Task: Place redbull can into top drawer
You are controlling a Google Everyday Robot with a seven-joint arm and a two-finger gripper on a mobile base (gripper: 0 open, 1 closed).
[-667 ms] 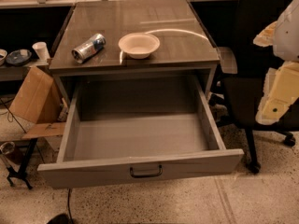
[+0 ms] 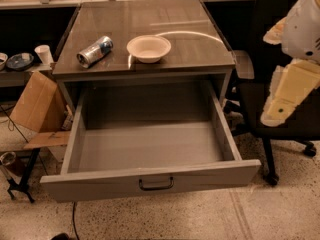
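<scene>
The redbull can (image 2: 94, 50) lies on its side on the left part of the tabletop (image 2: 190, 39), next to a white bowl (image 2: 148, 48). The top drawer (image 2: 100, 184) is pulled fully open below the tabletop and is empty inside. Its dark curved handle (image 2: 156, 184) sits in the middle of the front panel. My gripper (image 2: 280, 104), on the white and pale yellow arm, hangs at the right edge of the view. It is to the right of the drawer, well away from the can, and holds nothing that I can see.
A black office chair (image 2: 280, 49) stands just right of the table, behind my arm. A cardboard box (image 2: 35, 104) leans at the left. A white paper cup (image 2: 44, 54) and a dark dish (image 2: 20, 60) sit on a low shelf at the left. The floor is speckled.
My arm has shifted slightly to the left at the right edge. The can, bowl and drawer have not moved.
</scene>
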